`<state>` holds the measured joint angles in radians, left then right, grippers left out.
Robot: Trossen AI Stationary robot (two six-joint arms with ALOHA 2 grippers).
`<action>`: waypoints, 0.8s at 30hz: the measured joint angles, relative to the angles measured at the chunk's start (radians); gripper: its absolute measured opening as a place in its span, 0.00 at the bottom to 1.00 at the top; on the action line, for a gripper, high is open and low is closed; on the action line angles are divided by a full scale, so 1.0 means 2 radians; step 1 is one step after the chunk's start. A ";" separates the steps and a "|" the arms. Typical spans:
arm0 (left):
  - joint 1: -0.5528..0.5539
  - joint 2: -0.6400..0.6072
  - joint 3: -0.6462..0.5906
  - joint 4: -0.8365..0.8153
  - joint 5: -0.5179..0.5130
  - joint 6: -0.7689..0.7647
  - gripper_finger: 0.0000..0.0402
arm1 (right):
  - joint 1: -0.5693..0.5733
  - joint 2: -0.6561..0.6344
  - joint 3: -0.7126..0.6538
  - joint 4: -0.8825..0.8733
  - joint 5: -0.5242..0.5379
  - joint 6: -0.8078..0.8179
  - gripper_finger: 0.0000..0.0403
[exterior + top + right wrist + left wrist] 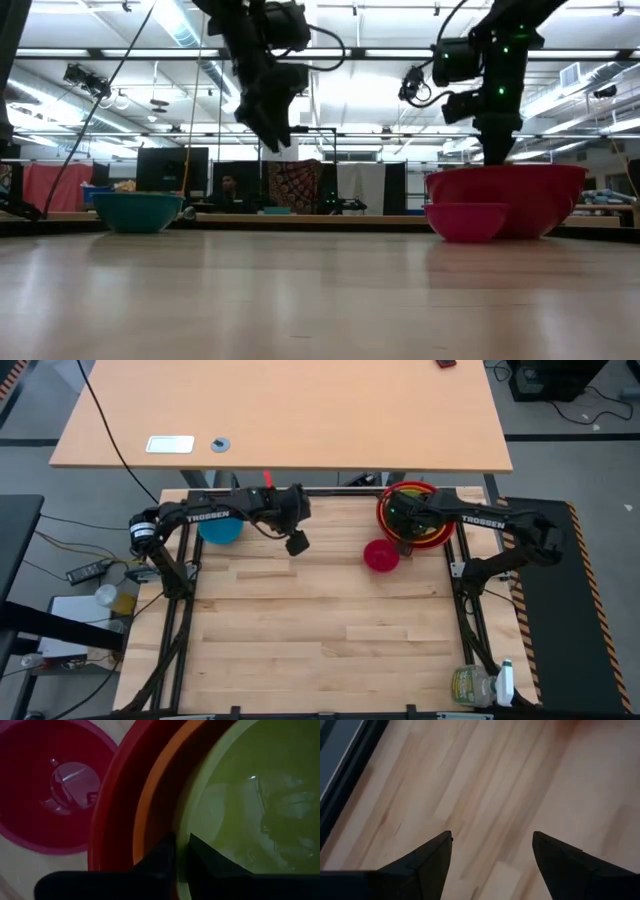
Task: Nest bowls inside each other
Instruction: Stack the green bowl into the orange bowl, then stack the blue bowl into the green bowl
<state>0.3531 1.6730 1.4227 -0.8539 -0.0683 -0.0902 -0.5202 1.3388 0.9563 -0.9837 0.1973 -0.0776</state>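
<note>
A red bowl stands at the table's far right with an orange bowl inside it and a yellow-green bowl inside that. My right gripper reaches down into this stack, shut on the yellow-green bowl. A small magenta bowl rests on its base beside the stack, toward the table's near left. A blue bowl sits at the far left under my left arm. My left gripper hangs open above bare wood, between the blue and magenta bowls. My right gripper pinches the yellow-green bowl's rim between its two fingers, one inside the bowl and one outside, next to the orange wall. The fingers come from above, pointing down. The bowl sits upright inside the orange bowl; whether it rests there I cannot tell.
The wooden table has free room across its middle and near half. A dark frame runs along its edges. Bottles stand off the near right corner. A tan desk lies beyond the far edge.
</note>
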 joint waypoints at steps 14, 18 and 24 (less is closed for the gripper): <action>0.010 -0.032 0.000 -0.097 -0.009 -0.028 0.69 | -0.033 0.000 0.057 -0.052 -0.034 0.028 0.53; 0.027 -0.052 -0.018 -0.106 -0.005 -0.038 0.69 | -0.039 0.000 0.109 -0.082 -0.059 0.029 0.66; 0.056 -0.091 -0.083 -0.117 0.017 -0.072 0.69 | -0.039 -0.001 0.170 -0.091 -0.056 0.032 0.79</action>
<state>0.4654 1.4911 1.2565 -1.0882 -0.0351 -0.2351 -0.5991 1.3369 1.2956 -1.1662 0.0855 -0.0134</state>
